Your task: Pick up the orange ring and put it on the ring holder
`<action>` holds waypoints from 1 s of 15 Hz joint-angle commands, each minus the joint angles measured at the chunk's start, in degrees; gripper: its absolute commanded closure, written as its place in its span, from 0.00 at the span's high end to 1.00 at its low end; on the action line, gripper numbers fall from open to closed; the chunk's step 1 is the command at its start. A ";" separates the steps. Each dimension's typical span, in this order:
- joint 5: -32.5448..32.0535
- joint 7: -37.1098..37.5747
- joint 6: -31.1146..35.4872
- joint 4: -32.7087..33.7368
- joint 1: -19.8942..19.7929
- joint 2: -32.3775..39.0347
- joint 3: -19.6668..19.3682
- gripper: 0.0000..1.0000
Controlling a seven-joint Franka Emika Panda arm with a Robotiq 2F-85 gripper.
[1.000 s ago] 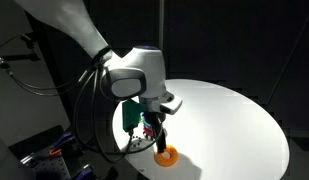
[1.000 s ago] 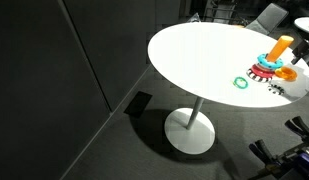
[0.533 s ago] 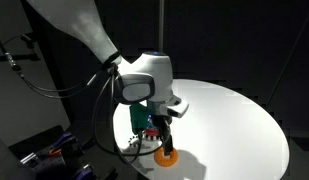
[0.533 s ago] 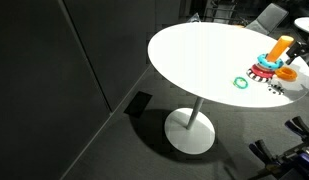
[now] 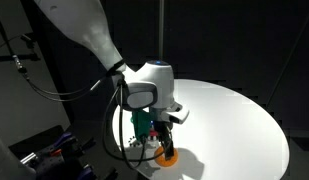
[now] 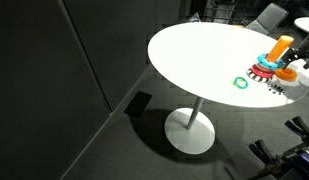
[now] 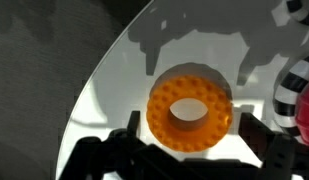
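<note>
The orange ring [image 7: 190, 108] lies flat on the white round table [image 7: 114, 90]. It also shows in both exterior views [image 5: 168, 156] [image 6: 287, 72]. My gripper [image 7: 190, 122] is open, with one finger on each side of the ring and gaps between the fingers and the ring. In an exterior view the gripper [image 5: 165, 141] hangs just above the ring. The ring holder [image 6: 278, 57], an orange peg over teal, red and black-and-white striped rings, stands right behind the ring. Its edge shows at the right of the wrist view [image 7: 297, 92].
A small green ring [image 6: 240, 82] and a black ring with white stripes [image 6: 275, 88] lie on the table near the holder. The ring is close to the table's edge [image 5: 144, 165]. Dark floor and dark walls surround the table.
The arm has come down and a little to the right over the orange ring. The ring and holder have not moved.
</note>
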 commanded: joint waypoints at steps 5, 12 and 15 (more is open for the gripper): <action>2.37 -1.01 1.24 1.53 0.66 2.99 0.09 1.00; 2.14 -0.54 2.54 1.37 1.10 4.21 -0.31 1.00; 2.19 -0.43 2.93 1.21 1.08 4.50 -0.42 1.00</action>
